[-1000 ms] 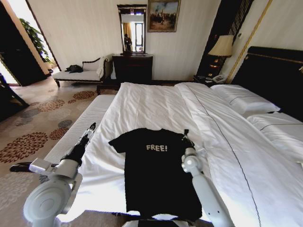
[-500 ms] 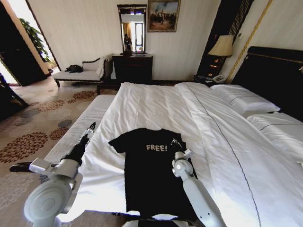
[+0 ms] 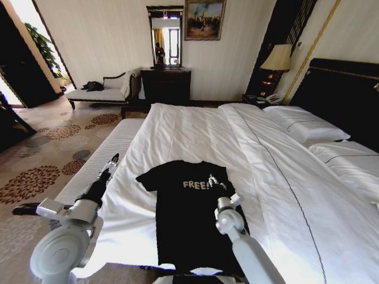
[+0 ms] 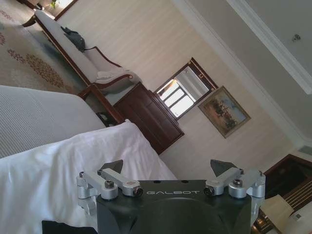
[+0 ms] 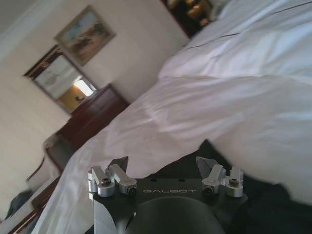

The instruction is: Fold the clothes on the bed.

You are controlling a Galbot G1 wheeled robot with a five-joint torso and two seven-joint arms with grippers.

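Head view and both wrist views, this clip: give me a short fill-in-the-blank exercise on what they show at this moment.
1. The black T-shirt lies spread flat on the white ____ of the bed.
2. The white lettering on the T-shirt's chest starts with the letters ____.
3. The right gripper hovers over the T-shirt with its fingers ____.
4. The left gripper hangs beside the bed's edge, to the ____ of the T-shirt.

Missing words: duvet; FREE; open; left
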